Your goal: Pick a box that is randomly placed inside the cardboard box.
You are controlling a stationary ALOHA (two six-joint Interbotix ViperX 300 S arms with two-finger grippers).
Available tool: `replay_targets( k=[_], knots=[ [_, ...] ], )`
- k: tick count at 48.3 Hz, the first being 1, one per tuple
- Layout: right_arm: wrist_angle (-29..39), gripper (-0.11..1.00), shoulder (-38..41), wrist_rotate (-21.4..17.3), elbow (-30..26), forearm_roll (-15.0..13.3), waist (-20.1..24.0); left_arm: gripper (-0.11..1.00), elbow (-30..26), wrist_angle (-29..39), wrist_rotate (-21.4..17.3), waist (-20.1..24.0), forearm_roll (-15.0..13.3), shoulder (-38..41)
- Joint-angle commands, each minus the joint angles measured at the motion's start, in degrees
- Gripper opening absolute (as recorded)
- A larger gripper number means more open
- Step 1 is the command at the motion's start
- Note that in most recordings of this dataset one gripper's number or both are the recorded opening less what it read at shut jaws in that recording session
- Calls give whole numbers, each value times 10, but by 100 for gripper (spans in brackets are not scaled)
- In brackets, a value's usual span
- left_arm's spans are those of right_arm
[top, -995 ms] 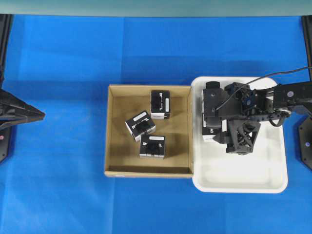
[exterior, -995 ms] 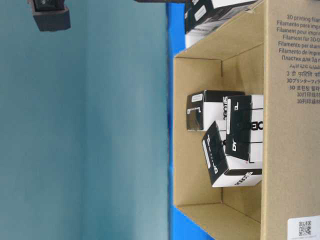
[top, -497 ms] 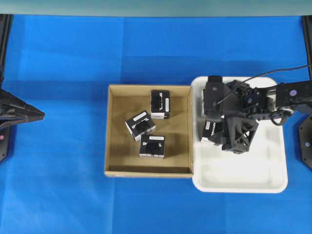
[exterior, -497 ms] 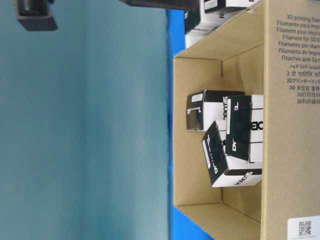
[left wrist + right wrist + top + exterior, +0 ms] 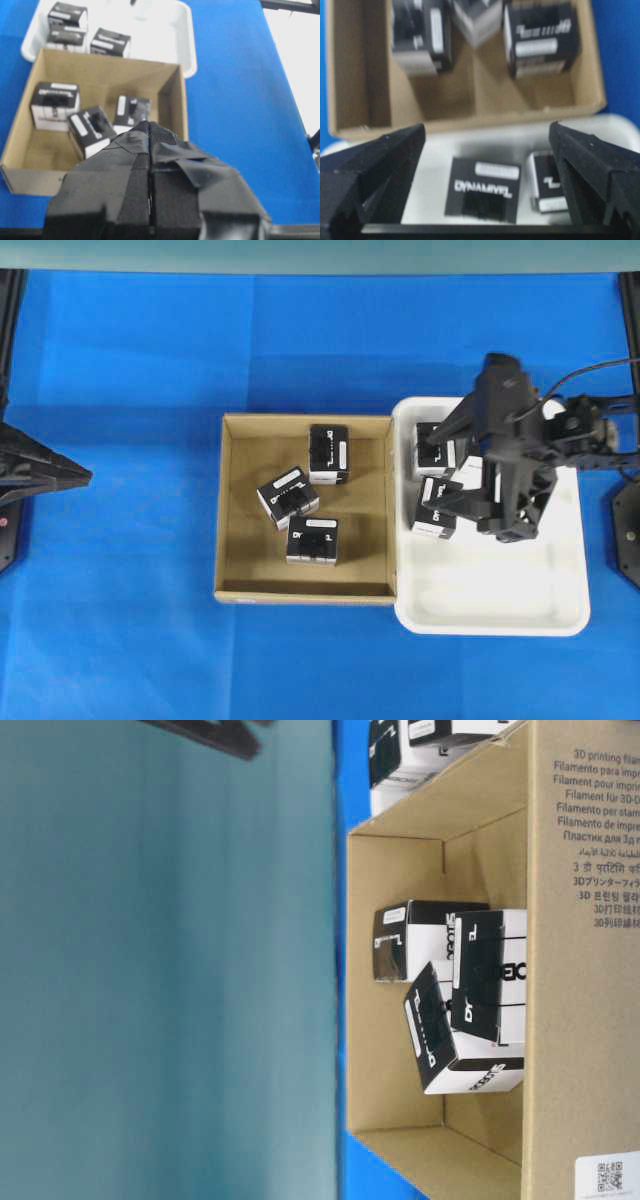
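The box (image 5: 437,506) is black with a long white word on top. It lies flat in the white tray (image 5: 490,625), outside the cardboard box (image 5: 250,560). In the right wrist view the box (image 5: 482,196) lies below and between my open right gripper's (image 5: 486,130) fingers, untouched. In the overhead view the right gripper (image 5: 442,472) hangs open and empty above the tray's left part. My left gripper (image 5: 150,126) is shut and empty, held back at the table's left side (image 5: 84,477), facing the cardboard box (image 5: 177,110).
Three similar black boxes (image 5: 329,453) (image 5: 288,497) (image 5: 313,540) lie in the cardboard box. Two more black boxes (image 5: 436,438) (image 5: 547,187) sit in the tray beside the task's box. The tray touches the carton's right wall. Blue cloth covers the table.
My right gripper has let go of the box in the tray and risen above it. The left arm has not moved.
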State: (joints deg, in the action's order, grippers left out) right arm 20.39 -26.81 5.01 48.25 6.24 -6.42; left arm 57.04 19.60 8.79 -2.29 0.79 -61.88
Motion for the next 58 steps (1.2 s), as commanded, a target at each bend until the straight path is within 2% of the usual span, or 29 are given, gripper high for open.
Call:
replay_targets(
  k=[1,42,58],
  knots=[
    [-13,97,-23,-1,-4,2,1,-7,-13,-4,1,1,1,5],
    [-28,97,-285,-2,46,2,14,-7,-12,-2,1,1,2,3],
    [-26,97,-347,-3,63,3,15,-7,-12,-2,0,1,1,2]
  ],
)
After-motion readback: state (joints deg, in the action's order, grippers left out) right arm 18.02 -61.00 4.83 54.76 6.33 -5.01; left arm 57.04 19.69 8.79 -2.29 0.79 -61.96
